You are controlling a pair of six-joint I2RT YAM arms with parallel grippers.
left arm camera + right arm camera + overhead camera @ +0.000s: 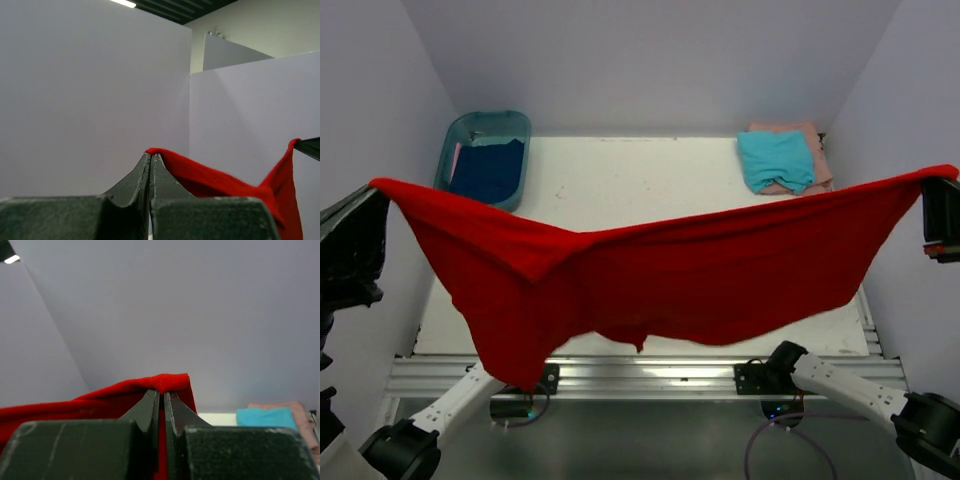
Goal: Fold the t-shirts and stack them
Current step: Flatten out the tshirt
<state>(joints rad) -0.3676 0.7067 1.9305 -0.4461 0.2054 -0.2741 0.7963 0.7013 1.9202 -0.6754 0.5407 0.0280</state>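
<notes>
Top external shows the red t-shirt (650, 290) stretched in the air above the desk's (620, 180) near edge, sagging mid-span. The left end effector (377, 190) and right end effector (934, 180) each pinch one end (fingers closed tight on cloth). Farther back, the teal t-shirt (776, 160) lies on the pink t-shirt (817, 140) at right, and the dark blue t-shirt (488, 172) sits in the tub (460, 128) at left.

I see the red t-shirt (670, 280) strung edge to edge across mid-frame, screening the near surface (630, 180). Beyond it there is open room at upper centre, between the tub (490, 116) at upper left and the folded teal t-shirt (775, 160) at upper right. The side walls (380, 100) crowd both edges.
</notes>
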